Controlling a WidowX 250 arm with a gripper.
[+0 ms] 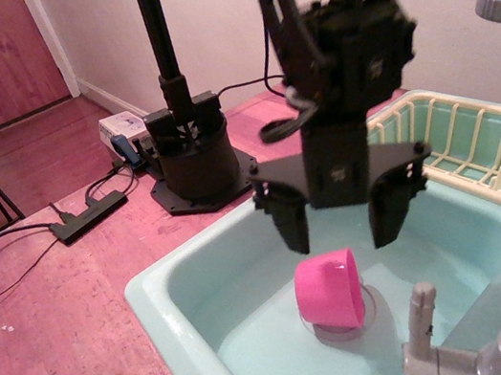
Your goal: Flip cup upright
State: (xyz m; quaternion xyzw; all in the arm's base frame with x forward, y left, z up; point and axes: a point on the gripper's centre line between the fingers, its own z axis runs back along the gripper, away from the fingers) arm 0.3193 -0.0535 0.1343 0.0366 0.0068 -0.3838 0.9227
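Note:
The bright pink cup (329,290) lies on its side in the pale green sink (217,269), resting over the drain, its open mouth facing the right. My black gripper (340,232) hangs just above the cup with its jaws open and empty. One finger (291,219) is at the cup's upper left and the other (387,212) at its upper right. The fingertips sit at about the height of the cup's top edge, apart from it.
A cream faucet and handle (425,354) stand at the sink's near right. A cream dish rack (491,143) sits behind the sink. The arm's black base (193,153) stands on the pink counter at the left, with cables and a power strip (86,212).

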